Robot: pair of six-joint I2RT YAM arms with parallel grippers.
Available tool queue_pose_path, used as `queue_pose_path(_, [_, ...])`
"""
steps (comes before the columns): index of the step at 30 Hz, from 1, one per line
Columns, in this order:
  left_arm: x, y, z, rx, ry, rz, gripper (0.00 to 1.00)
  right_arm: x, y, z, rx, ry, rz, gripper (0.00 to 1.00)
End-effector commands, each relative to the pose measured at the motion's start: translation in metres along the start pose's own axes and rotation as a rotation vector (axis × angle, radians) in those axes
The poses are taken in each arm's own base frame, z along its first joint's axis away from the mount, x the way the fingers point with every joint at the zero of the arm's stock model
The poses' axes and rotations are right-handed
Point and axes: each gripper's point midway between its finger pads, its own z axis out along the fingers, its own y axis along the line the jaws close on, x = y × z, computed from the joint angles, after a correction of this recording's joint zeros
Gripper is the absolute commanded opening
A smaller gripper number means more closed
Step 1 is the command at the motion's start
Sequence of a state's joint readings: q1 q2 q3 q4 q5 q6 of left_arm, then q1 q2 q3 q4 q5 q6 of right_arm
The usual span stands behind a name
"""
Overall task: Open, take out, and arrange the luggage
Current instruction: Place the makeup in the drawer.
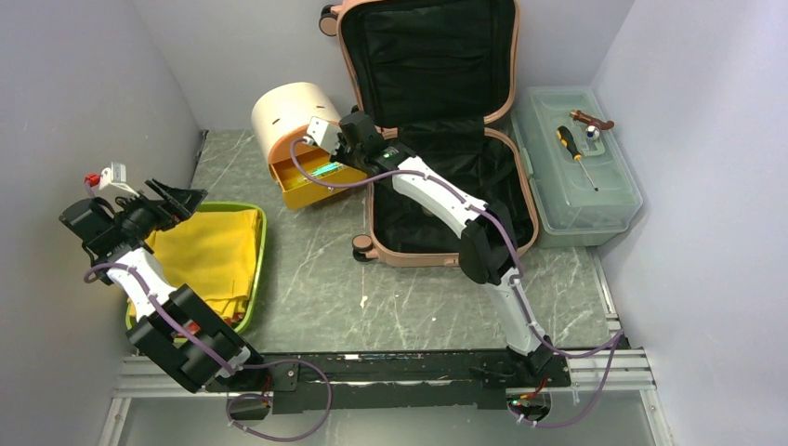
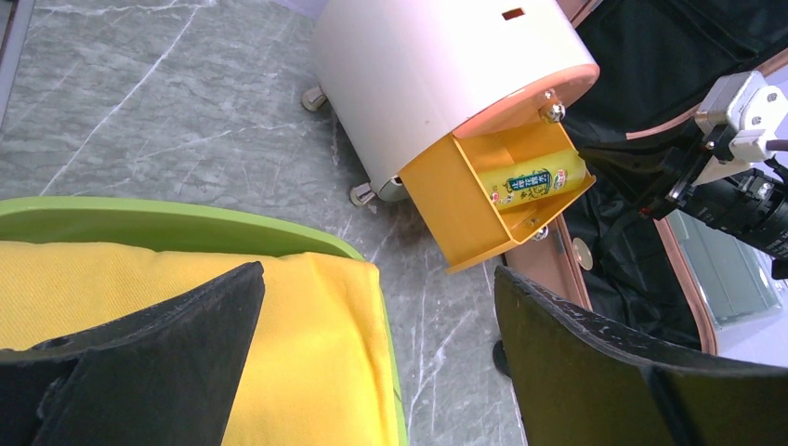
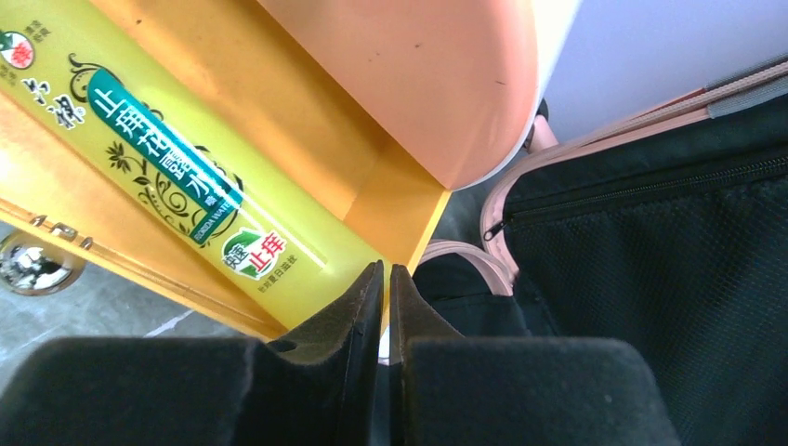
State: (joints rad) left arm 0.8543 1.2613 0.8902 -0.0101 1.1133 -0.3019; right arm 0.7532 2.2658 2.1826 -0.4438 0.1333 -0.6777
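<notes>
The salmon-pink luggage (image 1: pixel 423 258) lies open at the back centre, its lid (image 1: pixel 427 56) upright against the wall and its black lining bare. It also shows in the right wrist view (image 3: pixel 650 260). My right gripper (image 1: pixel 338 156) is at the right corner of the orange drawer (image 1: pixel 307 190) pulled out of the cream half-round box (image 1: pixel 288 111). In the right wrist view the gripper (image 3: pixel 385 274) is shut to a thin gap with the drawer's wall edge in it. A yellow-green tube (image 3: pixel 186 186) lies in the drawer. My left gripper (image 2: pixel 379 274) is open and empty over the yellow cloth (image 2: pixel 307 353).
A green tray (image 1: pixel 258 242) holding the yellow cloth sits at the left. A translucent toolbox (image 1: pixel 576 200) with a screwdriver (image 1: pixel 574 153) on its lid stands right of the luggage. Walls close in on both sides and the back.
</notes>
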Motion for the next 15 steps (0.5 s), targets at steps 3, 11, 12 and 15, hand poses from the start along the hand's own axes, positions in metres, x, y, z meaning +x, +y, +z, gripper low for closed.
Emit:
queue_pose_path(3, [-0.004,-0.005,-0.002,0.026,-0.012,0.028,0.99,-0.019,-0.021,-0.014,0.054,-0.038,0.018,0.09])
queue_pose_path(11, [-0.003,-0.005,-0.002,0.031,-0.012,0.022,0.99,-0.004,-0.021,-0.014,0.073,0.024,-0.013,0.09])
queue_pose_path(12, [-0.004,-0.006,-0.002,0.031,-0.012,0.023,0.99,0.000,-0.020,-0.012,0.075,0.035,-0.013,0.09])
queue_pose_path(15, [-0.004,-0.006,-0.002,0.031,-0.012,0.023,0.99,0.007,-0.014,-0.007,0.063,0.058,-0.004,0.09])
